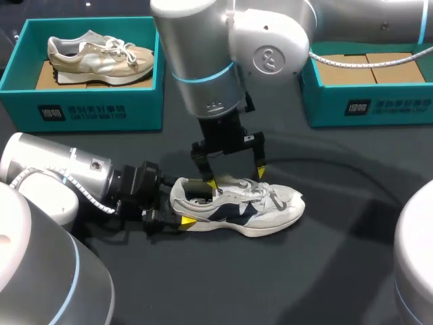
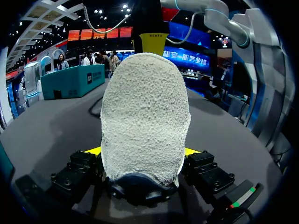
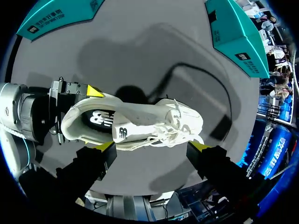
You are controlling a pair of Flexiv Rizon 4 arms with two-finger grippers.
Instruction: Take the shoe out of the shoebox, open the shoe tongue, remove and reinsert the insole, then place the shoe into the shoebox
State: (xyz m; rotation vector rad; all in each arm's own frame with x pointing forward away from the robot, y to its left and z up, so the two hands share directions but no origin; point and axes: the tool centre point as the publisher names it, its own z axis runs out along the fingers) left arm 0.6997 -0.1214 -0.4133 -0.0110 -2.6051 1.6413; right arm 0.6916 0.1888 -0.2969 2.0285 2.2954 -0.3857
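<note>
A white and navy shoe [image 1: 240, 206] stands on its sole on the dark table, toe pointing right. My left gripper [image 1: 177, 208] comes in low from the left and is shut on the shoe's heel [image 2: 145, 116], one yellow-tipped finger [image 2: 93, 150] on each side. My right gripper [image 1: 237, 177] hangs open just above the shoe [image 3: 140, 119], its fingertips [image 3: 202, 148] straddling the collar and laces without touching. A dark insole [image 3: 100, 119] shows inside the shoe's opening.
A teal shoebox [image 1: 30, 101] at the back left holds a beige shoe [image 1: 98, 57]. A second teal shoebox [image 1: 365, 105] at the back right shows brown card inside, with a cable over its rim. Bare table lies in front of the shoe.
</note>
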